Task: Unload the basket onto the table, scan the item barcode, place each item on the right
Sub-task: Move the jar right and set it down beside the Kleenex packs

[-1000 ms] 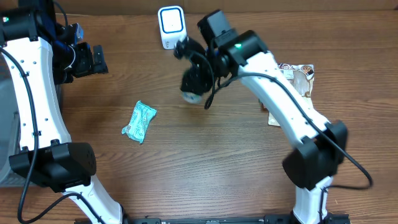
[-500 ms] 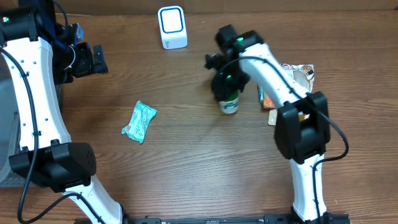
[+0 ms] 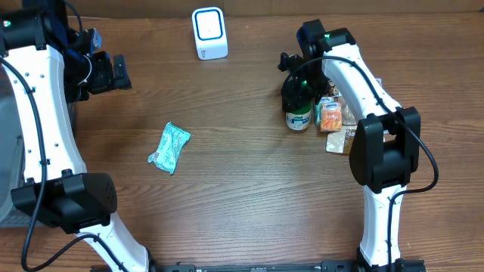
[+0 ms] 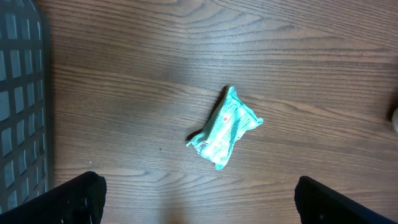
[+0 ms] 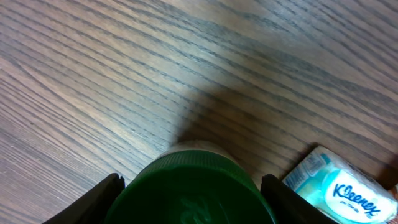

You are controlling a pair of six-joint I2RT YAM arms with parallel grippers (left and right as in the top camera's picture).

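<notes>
The right gripper (image 3: pixel 296 85) clasps the green-lidded bottle (image 3: pixel 299 115) by its cap at the right of the table (image 3: pixel 242 196), just beside a heap of packets (image 3: pixel 333 115), while the left gripper (image 3: pixel 120 73), jaws wide, hangs far left

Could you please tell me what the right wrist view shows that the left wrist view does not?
Only the right wrist view shows the green-lidded bottle close up, with a Kleenex pack beside it. Only the left wrist view shows the teal packet and a grey grid at the left edge. Both show the wooden table.
</notes>
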